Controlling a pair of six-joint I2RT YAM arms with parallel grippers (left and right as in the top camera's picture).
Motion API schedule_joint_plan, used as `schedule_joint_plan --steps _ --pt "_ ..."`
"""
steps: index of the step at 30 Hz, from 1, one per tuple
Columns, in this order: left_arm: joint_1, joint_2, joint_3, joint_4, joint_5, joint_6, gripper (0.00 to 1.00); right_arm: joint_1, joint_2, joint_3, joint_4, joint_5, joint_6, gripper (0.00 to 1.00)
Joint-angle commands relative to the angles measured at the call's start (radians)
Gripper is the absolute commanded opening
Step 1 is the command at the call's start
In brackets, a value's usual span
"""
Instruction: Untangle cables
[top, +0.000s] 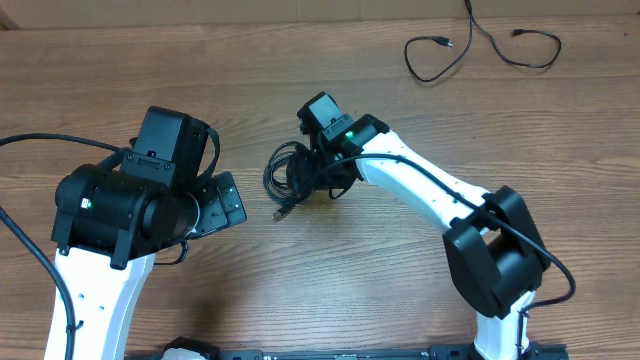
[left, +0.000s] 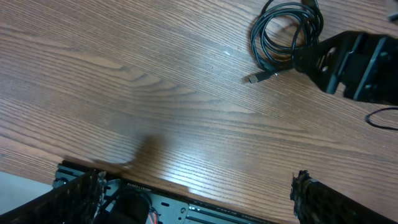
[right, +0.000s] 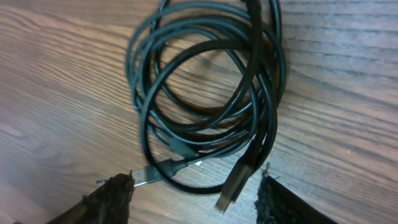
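We show left gripper and right gripper open, empty; closing over the cables may clamp several loops together.

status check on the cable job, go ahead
Left gripper open, empty, off to the side. Right gripper open, low over the coiled cables, plug ends between its fingers. One loose cable lies apart on the far side.

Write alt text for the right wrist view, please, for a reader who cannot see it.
A looped coil of black cables lies on the wooden table. Two plug ends sit between the fingers of the open right tool.
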Motion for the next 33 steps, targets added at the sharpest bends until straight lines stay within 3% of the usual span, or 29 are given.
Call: schedule_joint_plan --steps 1,13,22,27,33 --pt "0.005 0.003 0.003 0.000 0.005 0.020 1.00 0.001 0.017 0.014 0.005 -0.020 -0.144 0.59" --pt "0.005 0.003 0.002 0.000 0.005 0.020 0.99 0.018 0.017 0.014 0.009 -0.085 -0.269 0.59" --pt "0.005 0.003 0.002 0.000 0.005 0.020 0.99 0.025 0.019 0.014 0.018 -0.084 -0.280 0.58" --pt "0.005 0.003 0.002 0.000 0.005 0.020 0.99 0.025 0.045 0.014 0.028 -0.073 -0.282 0.53" --pt "0.005 0.003 0.002 0.000 0.004 0.020 0.99 0.025 0.061 0.014 0.038 -0.073 -0.282 0.39"
